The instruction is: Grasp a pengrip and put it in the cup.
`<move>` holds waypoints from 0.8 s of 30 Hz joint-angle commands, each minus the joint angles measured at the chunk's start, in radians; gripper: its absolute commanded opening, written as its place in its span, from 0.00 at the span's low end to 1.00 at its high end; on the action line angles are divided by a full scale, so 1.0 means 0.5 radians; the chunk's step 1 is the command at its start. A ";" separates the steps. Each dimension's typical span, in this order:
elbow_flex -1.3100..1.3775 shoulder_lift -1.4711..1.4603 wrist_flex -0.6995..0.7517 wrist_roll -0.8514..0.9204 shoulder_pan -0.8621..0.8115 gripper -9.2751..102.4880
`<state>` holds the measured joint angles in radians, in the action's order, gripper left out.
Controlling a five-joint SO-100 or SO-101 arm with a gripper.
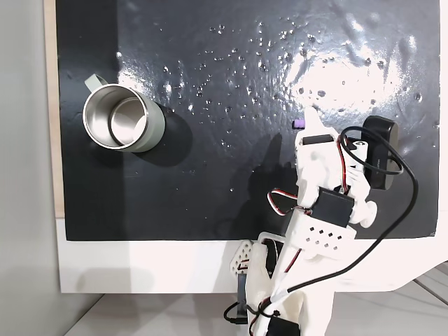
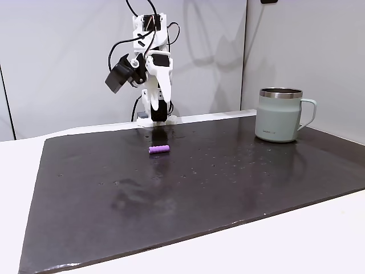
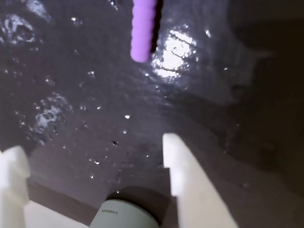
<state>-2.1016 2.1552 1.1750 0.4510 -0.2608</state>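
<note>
A: Big things first — black mat across the table, wet-looking and glary; cup upright at about 9 o'clock in the top-down fixed view, well apart from everything else

B: And the arm?

A: Standing at the mat's far edge in the side fixed view, gripper pointing down, hovering above the mat

B: Jaws?

A: Spread wide in the wrist view, two white fingers with bare mat between them, nothing pinched

B: Pengrip?

A: Lying flat on the mat, pengrip at 12 o'clock in the wrist view, ahead of the fingertips and not between them; in the top-down fixed view just beside the gripper's upper end

B: So, the step in hand?

A: Looks like the approach, grasp not yet made. Probably best to reach forward until the little cylinder sits between the fingers, across its width, then lower close to the mat before closing. Soft and tiny, so likely to roll or squirt out if clipped by one tip
</note>
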 commanded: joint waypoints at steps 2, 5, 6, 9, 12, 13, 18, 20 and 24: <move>0.166 -0.144 -0.092 -0.003 -0.025 0.33; 0.181 -0.255 -0.129 -0.018 -0.018 0.32; 0.193 -0.298 -0.135 -0.025 -0.018 0.32; 0.242 -0.423 -0.150 -0.037 -0.009 0.32; 0.295 -0.571 -0.184 -0.037 -0.006 0.32; 0.319 -0.626 -0.190 -0.037 -0.006 0.32; 0.451 -0.838 -0.196 -0.031 -0.021 0.32; 0.466 -0.887 -0.221 -0.031 -0.021 0.32; 0.472 -0.988 -0.288 -0.018 -0.031 0.32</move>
<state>-1.9282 1.6720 1.0661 0.4464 -0.2608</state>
